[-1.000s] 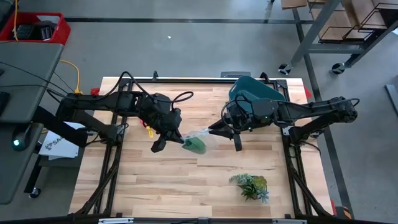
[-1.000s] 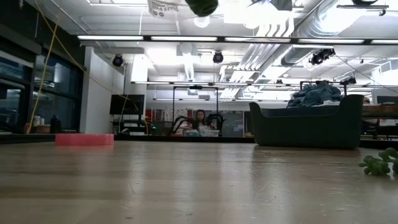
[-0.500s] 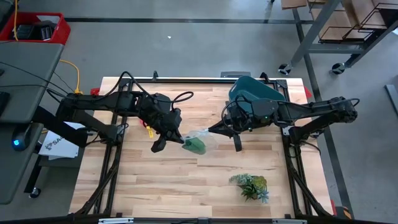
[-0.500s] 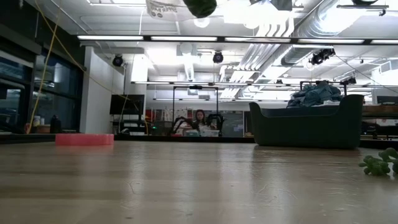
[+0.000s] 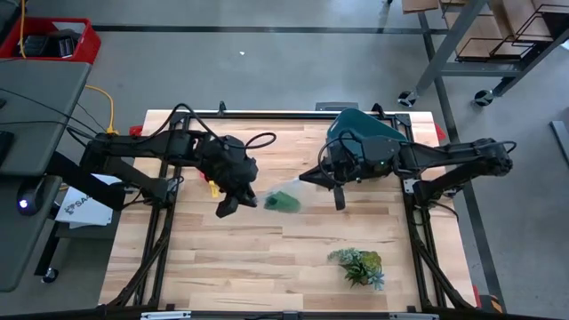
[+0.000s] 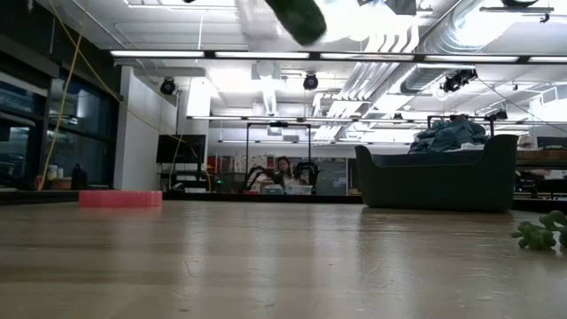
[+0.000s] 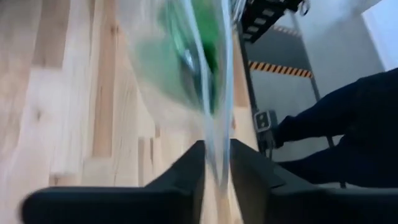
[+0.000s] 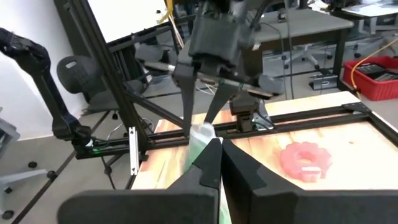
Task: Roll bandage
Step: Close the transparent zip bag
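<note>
Bag: we see a clear plastic bag (image 5: 286,192) stretched in the air between the two pincers, above the counter (image 5: 267,258).
Bag contents: the bandage (image 5: 283,203), a green bundle, sits inside the bag, nearer the left pincer than the right one.
Left pincer (image 5: 255,197): its fingers stand slightly apart, the bag's film running between them; whether they pinch it we cannot tell.
Right pincer (image 5: 311,177): fingers together, clamped on the bag's far end.
Teal tub (image 5: 360,129): it stands behind the right pincer at the counter's back edge; it looks empty.
Plant sprig (image 5: 357,266): it lies on the counter, well apart from both pincers.
</note>
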